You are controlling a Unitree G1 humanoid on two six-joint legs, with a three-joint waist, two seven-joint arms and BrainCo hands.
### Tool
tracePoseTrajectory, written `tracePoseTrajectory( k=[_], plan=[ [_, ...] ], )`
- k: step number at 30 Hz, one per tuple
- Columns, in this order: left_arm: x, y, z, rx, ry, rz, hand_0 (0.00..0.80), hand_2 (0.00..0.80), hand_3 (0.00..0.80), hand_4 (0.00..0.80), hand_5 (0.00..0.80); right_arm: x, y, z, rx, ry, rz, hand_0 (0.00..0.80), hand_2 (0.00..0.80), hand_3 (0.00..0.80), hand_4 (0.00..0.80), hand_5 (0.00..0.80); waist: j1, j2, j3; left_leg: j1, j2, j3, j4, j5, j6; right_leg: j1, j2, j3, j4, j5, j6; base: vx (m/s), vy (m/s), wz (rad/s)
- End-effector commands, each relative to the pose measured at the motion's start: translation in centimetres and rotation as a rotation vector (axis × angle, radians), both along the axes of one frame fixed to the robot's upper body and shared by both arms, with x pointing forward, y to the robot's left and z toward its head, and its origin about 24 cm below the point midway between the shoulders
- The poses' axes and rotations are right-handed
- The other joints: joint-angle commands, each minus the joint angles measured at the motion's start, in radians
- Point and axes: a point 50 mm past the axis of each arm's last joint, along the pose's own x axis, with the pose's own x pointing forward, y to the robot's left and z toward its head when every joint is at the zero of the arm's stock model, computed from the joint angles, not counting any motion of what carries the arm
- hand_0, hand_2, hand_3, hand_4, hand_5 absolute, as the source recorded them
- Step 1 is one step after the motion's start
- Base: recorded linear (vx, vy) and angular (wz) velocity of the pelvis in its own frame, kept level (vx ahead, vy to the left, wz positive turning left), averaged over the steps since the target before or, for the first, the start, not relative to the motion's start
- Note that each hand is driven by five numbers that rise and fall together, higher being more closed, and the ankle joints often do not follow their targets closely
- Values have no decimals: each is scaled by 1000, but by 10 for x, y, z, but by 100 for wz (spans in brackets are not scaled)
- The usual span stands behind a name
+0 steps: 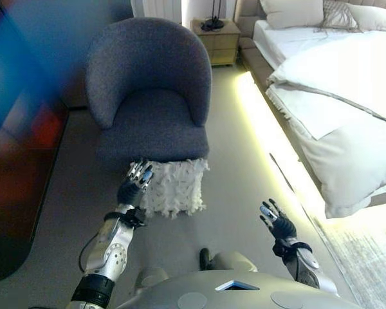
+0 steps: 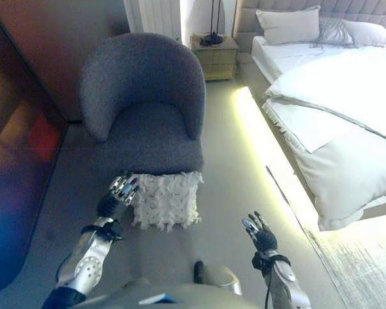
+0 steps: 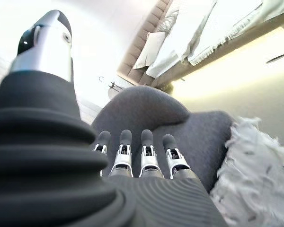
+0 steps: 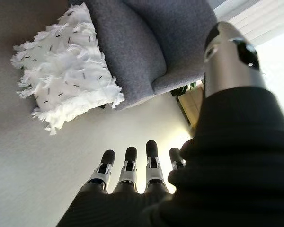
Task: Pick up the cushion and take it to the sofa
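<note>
A white shaggy cushion lies on the floor, leaning against the front of a grey tub armchair. It also shows in the right wrist view and the left wrist view. My left hand is open, fingers straight, at the cushion's left edge. My right hand is open and empty, over the floor well to the right of the cushion. Nothing is held.
A bed with white bedding runs along the right, with a lit strip under its edge. A wooden nightstand stands behind the chair. A dark cabinet lines the left. A pale rug lies at lower right.
</note>
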Motion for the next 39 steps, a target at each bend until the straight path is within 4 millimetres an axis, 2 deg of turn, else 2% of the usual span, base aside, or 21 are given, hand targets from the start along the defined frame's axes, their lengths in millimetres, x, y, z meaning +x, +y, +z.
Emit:
tracePoseTrajectory(
  k=[1,4,7,12,17,20,21,22,24,26,29,30,31,32,33,35,36,38,39],
  plan=[
    [5,15,23,2,-129,52,0,0,0,0,0,14,-3,15,-9,-97,1,0,0,0,0,0,5,-10,34,15,23,60,-224,180,37,45,-18,40,-46,51,86,218,75,2],
    [5,16,26,-13,-141,38,0,0,0,0,0,8,-1,15,-9,-113,2,0,0,0,0,0,18,3,40,23,57,33,-492,212,13,57,-23,41,-30,16,104,193,128,10],
    [6,13,25,-15,-152,24,0,0,0,0,0,3,-7,15,-5,-119,-49,0,0,0,0,0,22,15,39,43,87,-6,-656,237,-16,91,-34,48,-34,-8,124,203,126,5],
    [10,12,30,-43,-184,39,0,0,0,0,0,-4,-16,17,-25,-109,-47,0,0,0,0,0,4,40,25,88,105,-4,-758,209,-30,107,-60,62,-15,-41,141,229,177,-23],
    [10,11,29,-62,-192,58,0,0,0,0,0,1,-18,19,-29,-125,-32,0,0,0,0,0,4,63,26,50,101,-25,-772,192,-37,106,-59,63,12,-81,136,209,231,-16],
    [13,12,28,-57,-198,61,0,0,0,0,0,13,-11,23,-20,-159,-19,0,0,0,0,0,28,66,40,20,67,-46,-765,187,-20,109,-66,74,42,-108,144,187,276,-4],
    [14,13,29,-50,-196,63,0,0,0,0,0,18,-5,24,-18,-162,-22,0,0,0,0,0,39,65,47,10,53,-62,-746,179,-16,101,-80,67,65,-113,153,187,299,-9],
    [15,14,29,-42,-192,62,0,0,0,0,0,20,-2,24,-13,-159,-30,0,0,0,0,0,43,62,53,5,42,-58,-723,169,-10,99,-94,60,79,-110,160,221,316,-10],
    [14,19,30,13,-197,50,0,0,0,0,0,22,5,24,26,-153,-21,0,0,0,0,0,51,45,56,-10,-1,-39,-635,120,22,106,-140,53,105,-62,195,272,295,0],
    [12,21,33,46,-201,44,0,0,0,0,0,26,13,25,35,-159,28,0,0,0,0,0,66,35,51,2,-37,-28,-618,86,58,91,-189,44,164,11,218,307,269,1],
    [11,22,32,86,-176,-9,0,0,0,0,0,40,22,28,47,-200,19,0,0,0,0,0,93,37,38,34,-103,-23,-613,39,116,71,-252,25,336,125,217,369,342,-7],
    [10,21,30,109,-159,-34,0,0,0,0,0,41,24,29,53,-211,-6,0,0,0,0,0,98,45,32,46,-126,-23,-609,25,137,41,-269,19,451,171,213,279,298,-8],
    [9,21,29,114,-152,-37,0,0,0,0,0,41,25,30,55,-212,-10,0,0,0,0,0,98,49,31,51,-133,-19,-605,18,142,20,-275,20,499,182,210,286,353,-9],
    [6,23,27,128,-129,-38,0,0,0,0,0,38,28,30,56,-209,-12,0,0,0,0,0,97,61,37,72,-149,-14,-594,-1,154,-41,-295,22,602,208,199,262,269,-15],
    [4,25,26,131,-123,-35,0,0,0,0,0,35,29,28,54,-201,-7,0,0,0,0,0,95,58,43,94,-164,-16,-592,-22,153,-59,-310,33,629,207,209,347,297,-26],
    [0,32,27,121,-124,-29,0,0,0,0,0,25,26,24,51,-175,-6,0,0,0,0,0,95,66,53,119,-171,-2,-600,-29,151,-92,-313,5,556,190,204,273,142,-38],
    [-2,34,28,115,-129,-22,0,0,0,0,0,23,24,23,51,-166,-9,0,0,0,0,0,96,71,54,115,-165,9,-606,-13,151,-100,-305,-21,485,201,192,247,9,-31],
    [-5,38,31,111,-138,10,0,0,0,0,0,17,20,21,54,-146,-8,0,0,0,0,0,89,59,63,135,-164,22,-613,-21,140,-92,-300,-52,268,221,212,269,-113,-33],
    [-5,39,33,107,-145,25,0,0,0,0,0,14,17,20,57,-141,-8,0,0,0,0,0,78,44,70,146,-167,27,-609,-43,133,-101,-289,-47,112,240,230,257,-182,-48]
  ],
)
